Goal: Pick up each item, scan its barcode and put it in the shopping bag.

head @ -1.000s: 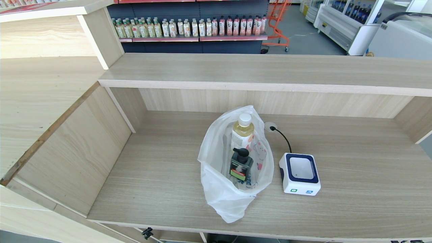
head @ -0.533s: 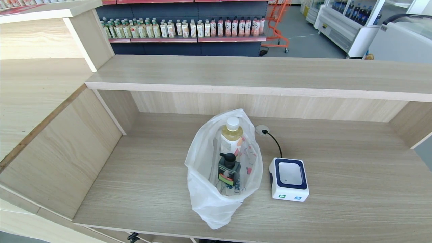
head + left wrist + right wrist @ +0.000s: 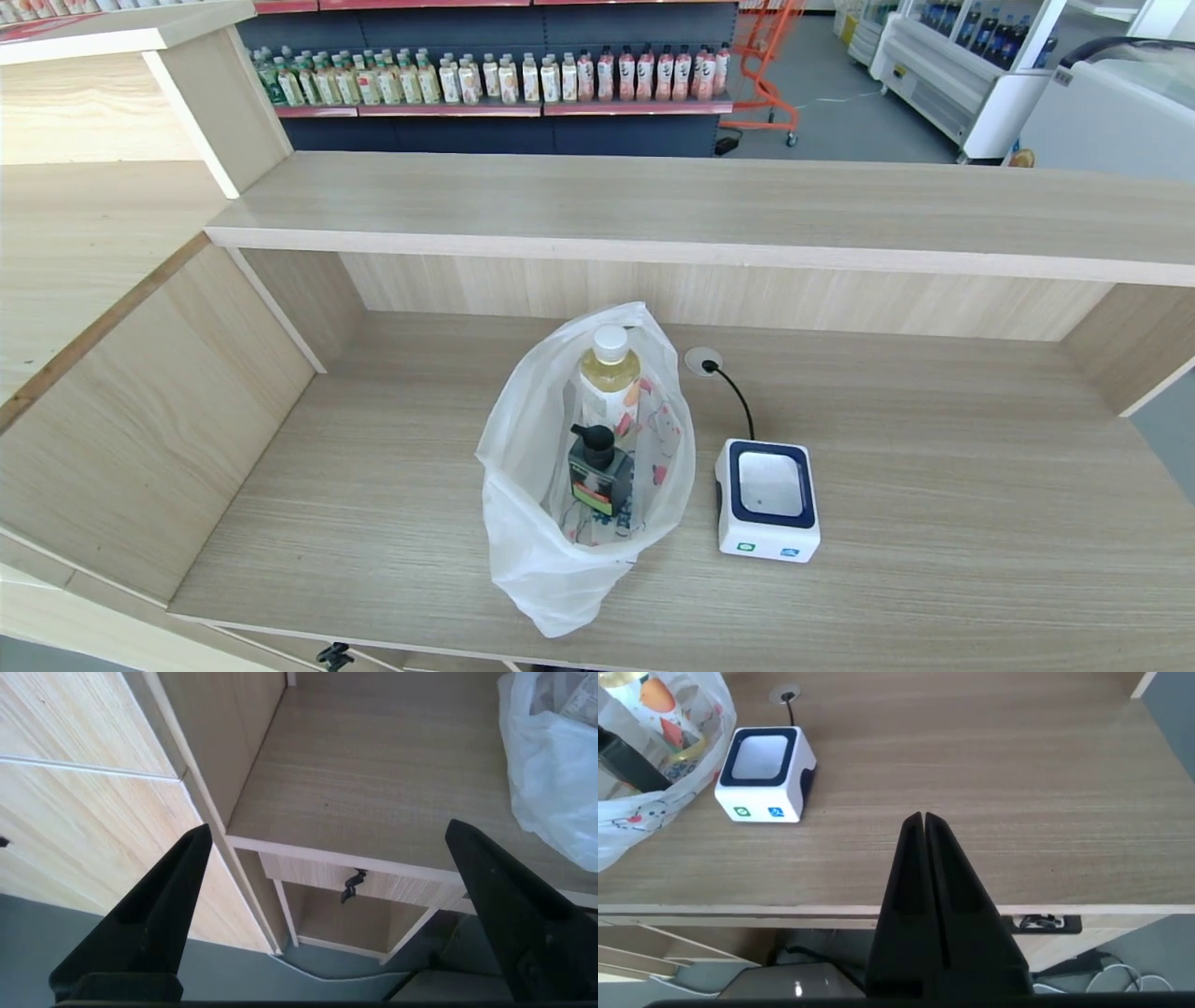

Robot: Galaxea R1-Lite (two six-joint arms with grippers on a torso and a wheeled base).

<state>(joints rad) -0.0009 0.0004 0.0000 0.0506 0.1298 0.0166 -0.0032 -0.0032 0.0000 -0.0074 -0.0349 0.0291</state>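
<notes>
With my left gripper [image 3: 327,910] spread wide, my right gripper [image 3: 923,821] pressed shut on nothing, and the tall bottle [image 3: 609,373] and pump bottle [image 3: 597,467] standing in the shopping bag [image 3: 546,574] beside the scanner [image 3: 767,499], I fear a careless arm could catch the soft bag and tip it

Wooden counter [image 3: 934,485]: white shopping bag [image 3: 532,569] standing, scanner [image 3: 767,499] just beside, cable [image 3: 739,399] attached.

white shopping bag [image 3: 541,523], white-and-navy scanner [image 3: 767,501]
</notes>
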